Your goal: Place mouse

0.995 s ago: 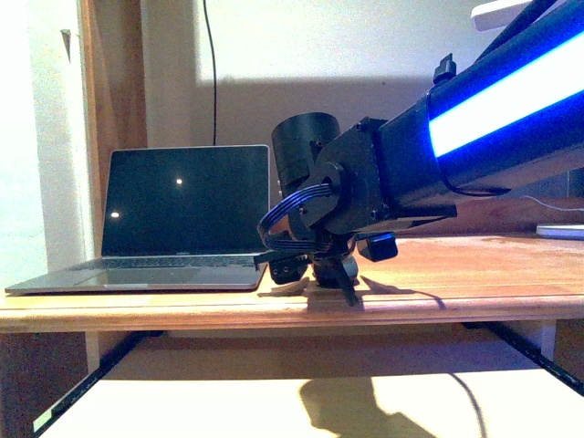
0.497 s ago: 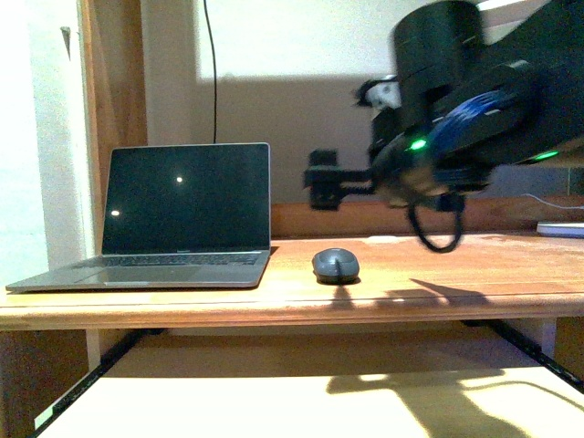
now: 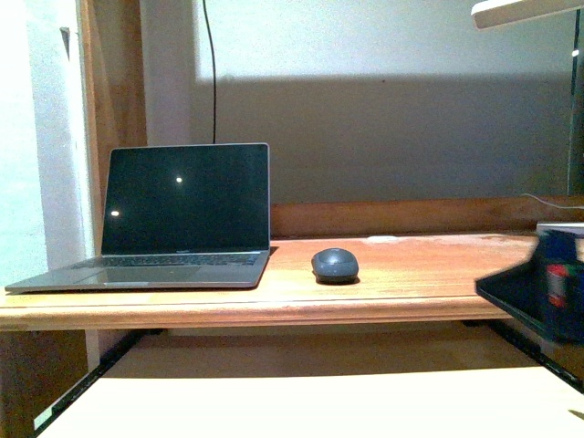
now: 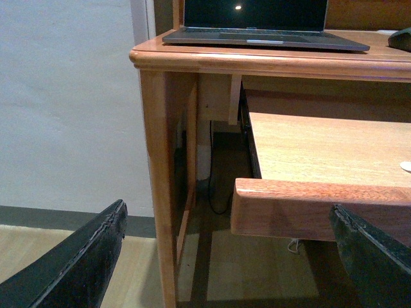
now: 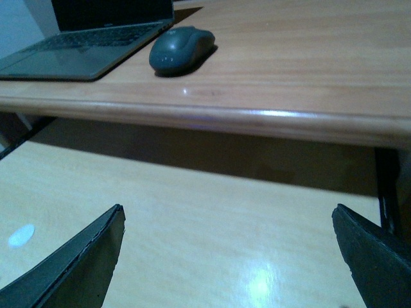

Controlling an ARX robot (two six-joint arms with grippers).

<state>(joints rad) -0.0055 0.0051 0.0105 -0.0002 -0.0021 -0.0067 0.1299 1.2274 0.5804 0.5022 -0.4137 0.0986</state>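
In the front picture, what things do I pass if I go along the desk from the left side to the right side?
laptop → mouse → blurry dark robot part, poking in at the right edge

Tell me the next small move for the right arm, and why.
Probably draw the right gripper back to a rest pose. The mouse lies flat on the desk beside the laptop, with nothing touching it. The gripper is open, empty and below the desk edge, so the placing looks done.
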